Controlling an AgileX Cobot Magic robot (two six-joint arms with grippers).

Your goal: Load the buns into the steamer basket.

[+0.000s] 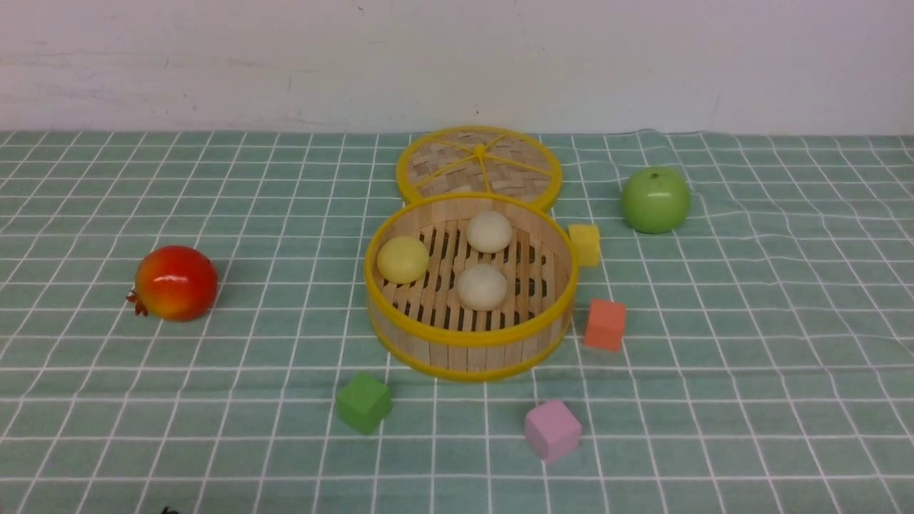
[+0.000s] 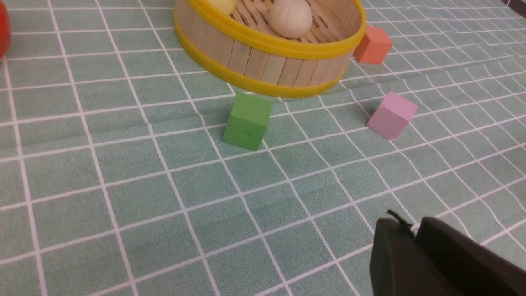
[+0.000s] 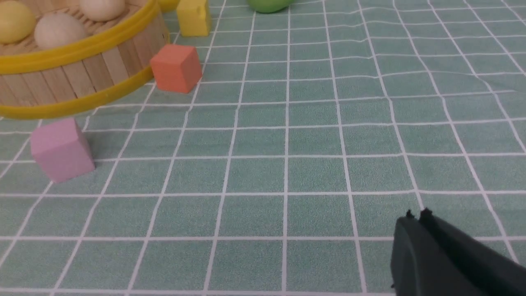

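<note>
All three buns (image 1: 482, 287) are sitting in the steamer basket (image 1: 471, 335), well ahead of my left gripper (image 2: 413, 230) and right gripper (image 3: 415, 220), both clenched empty.

On the green checked cloth (image 1: 714, 400) I see a pomegranate (image 1: 176, 283), a green apple (image 1: 655, 200), a woven lid (image 1: 478, 165), and yellow (image 1: 585, 244), orange (image 1: 605, 324), green (image 1: 363, 402) and pink (image 1: 551, 430) cubes.

No readable text, labels, brands or numbers are found in any view; nothing is printed on any object.
</note>
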